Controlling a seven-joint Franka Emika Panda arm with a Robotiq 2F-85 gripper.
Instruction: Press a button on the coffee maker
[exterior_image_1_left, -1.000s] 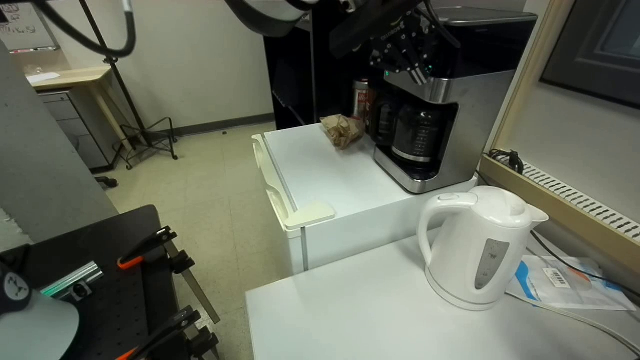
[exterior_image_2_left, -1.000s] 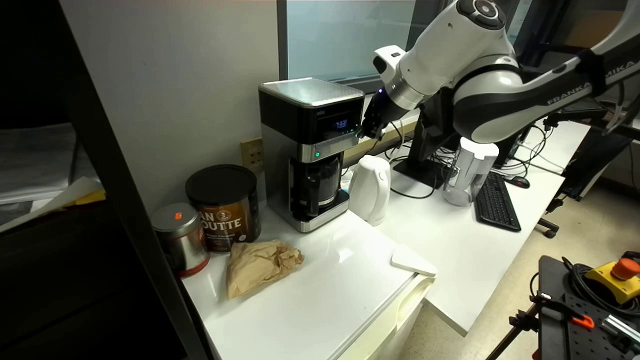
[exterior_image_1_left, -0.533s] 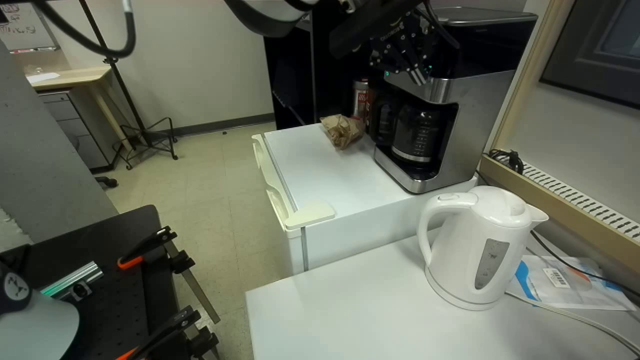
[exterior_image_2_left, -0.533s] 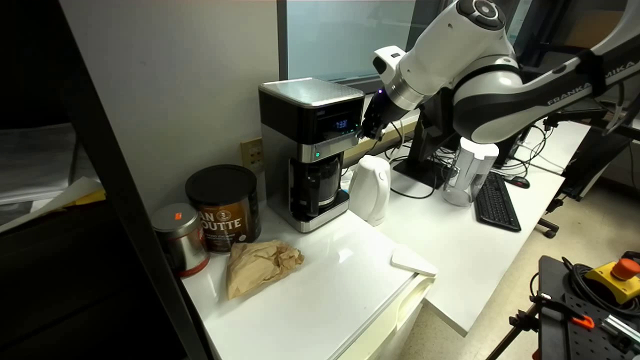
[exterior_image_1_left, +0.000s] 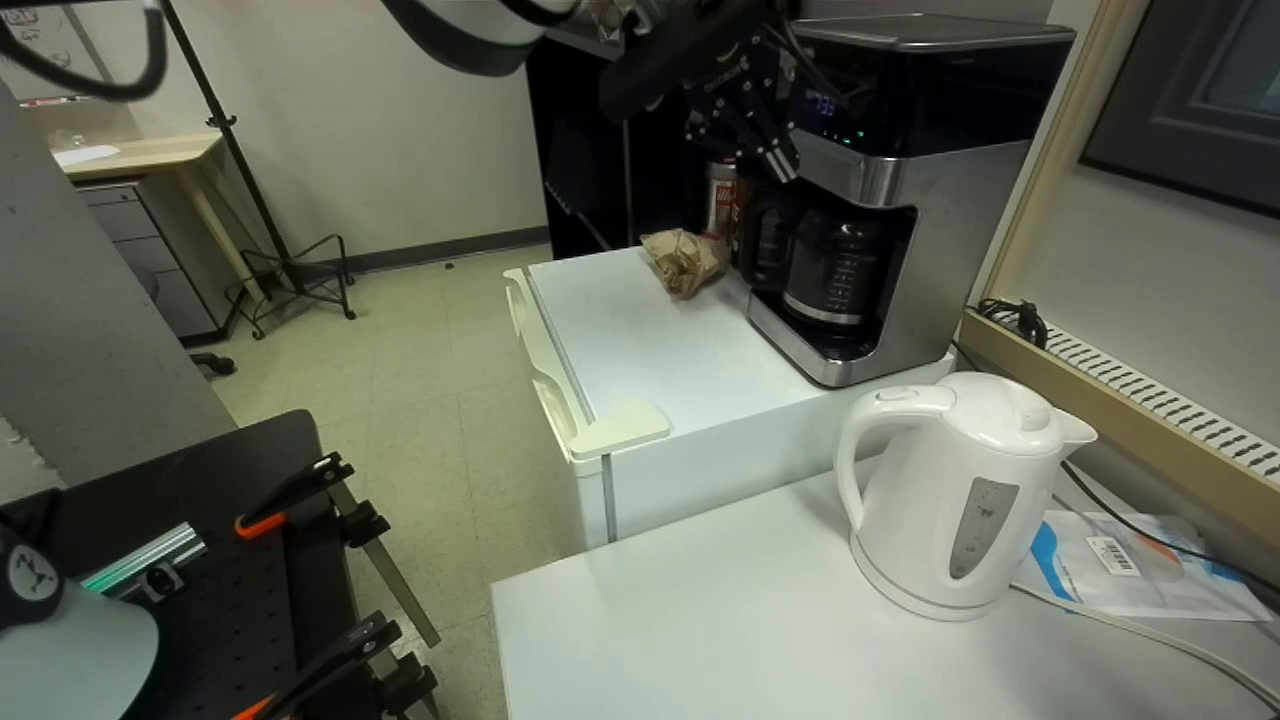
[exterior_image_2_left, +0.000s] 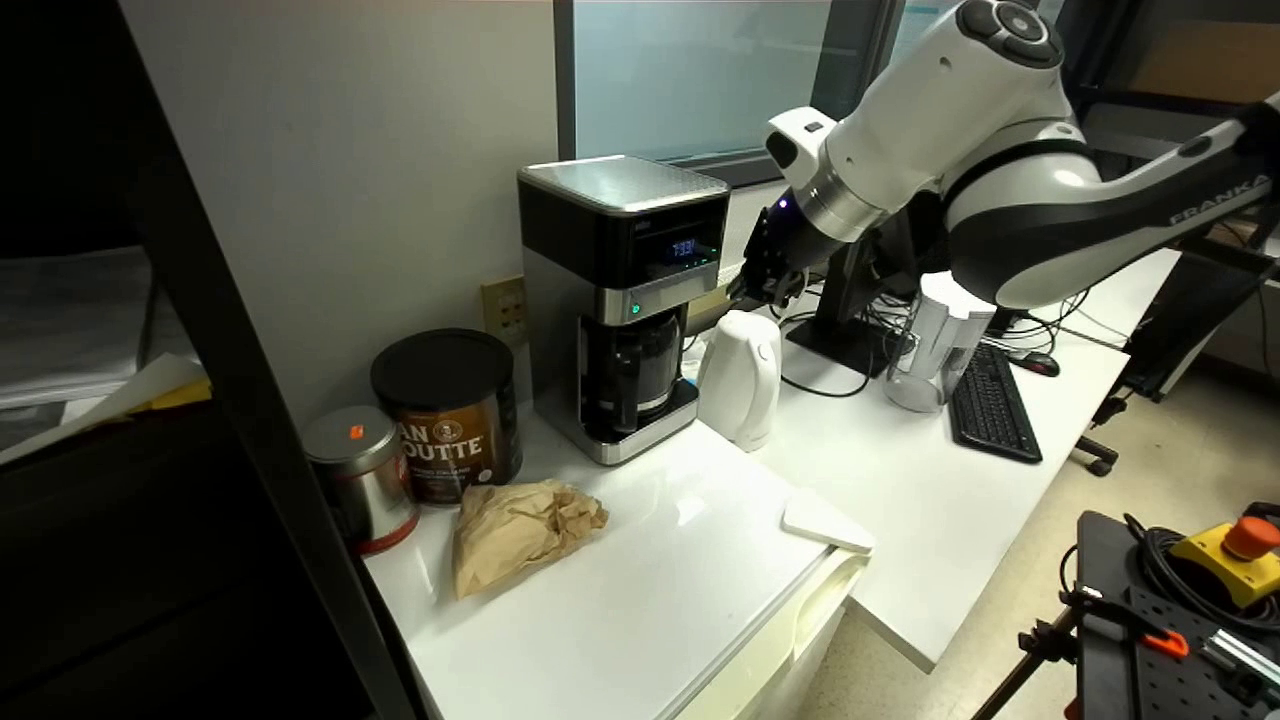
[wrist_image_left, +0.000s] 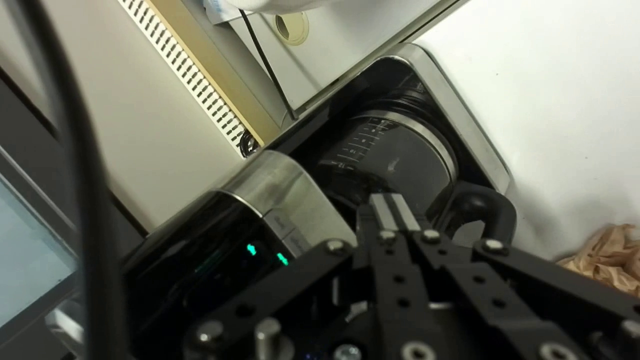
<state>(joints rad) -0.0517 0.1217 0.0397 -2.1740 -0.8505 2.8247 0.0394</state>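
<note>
The coffee maker (exterior_image_1_left: 970, 240) is a tall black and silver machine with a dark glass carafe (exterior_image_1_left: 835, 260). It also shows in an exterior view (exterior_image_2_left: 560, 330) with a lit clock display (exterior_image_2_left: 683, 248) and a green light (exterior_image_2_left: 635, 309) on its silver band. In the wrist view, grey buttons (wrist_image_left: 287, 232) sit on the band beside two green lights. My gripper (exterior_image_1_left: 782, 163) is in front of the machine's front face, and its tips look apart from it. In the wrist view, the gripper (wrist_image_left: 395, 212) has its fingertips together with nothing between them, to the right of the buttons.
A white kettle (exterior_image_1_left: 960, 500) stands beside the machine on the table, below my gripper in an exterior view (exterior_image_2_left: 740, 380). A paper bag (exterior_image_2_left: 525, 530) and two cans, one brown (exterior_image_2_left: 450, 430) and one silver (exterior_image_2_left: 365, 480), stand on its other side. A clear pitcher (exterior_image_2_left: 935, 350) stands farther off.
My gripper and arm have moved back from the coffee maker's front panel. The clock display, blocked before in an exterior view, now shows there. The gripper stays shut.
</note>
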